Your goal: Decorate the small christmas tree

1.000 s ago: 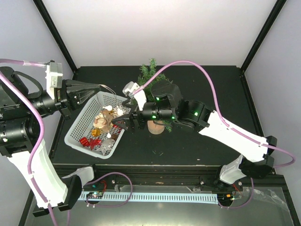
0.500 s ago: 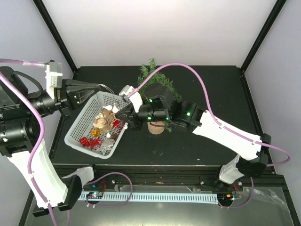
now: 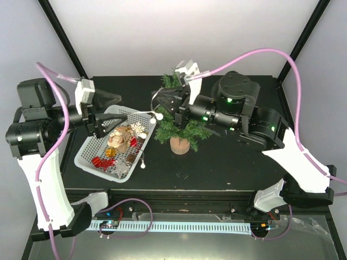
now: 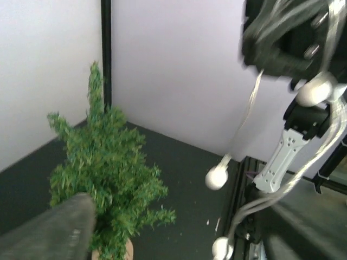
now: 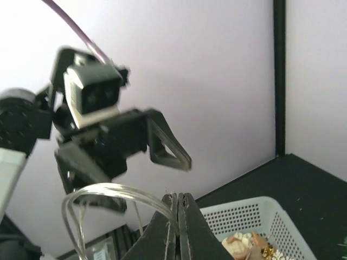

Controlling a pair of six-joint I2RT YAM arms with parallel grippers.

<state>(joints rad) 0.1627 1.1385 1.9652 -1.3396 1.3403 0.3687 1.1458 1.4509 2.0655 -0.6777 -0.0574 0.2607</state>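
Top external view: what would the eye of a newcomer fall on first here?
The small christmas tree stands in the middle of the dark table. The right gripper is above the tree's left side, shut on a clear light string that hangs down from it. Left of the tree lies a white basket full of ornaments, with the open left gripper over its far edge.

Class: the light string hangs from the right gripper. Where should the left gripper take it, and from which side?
Grip the light string on its bare clear wire between bulbs, not on a round white bulb, which would likely slip. It dangles slack below the shut right gripper, so the open left gripper should probably come sideways from the basket side, fingers straddling the wire.
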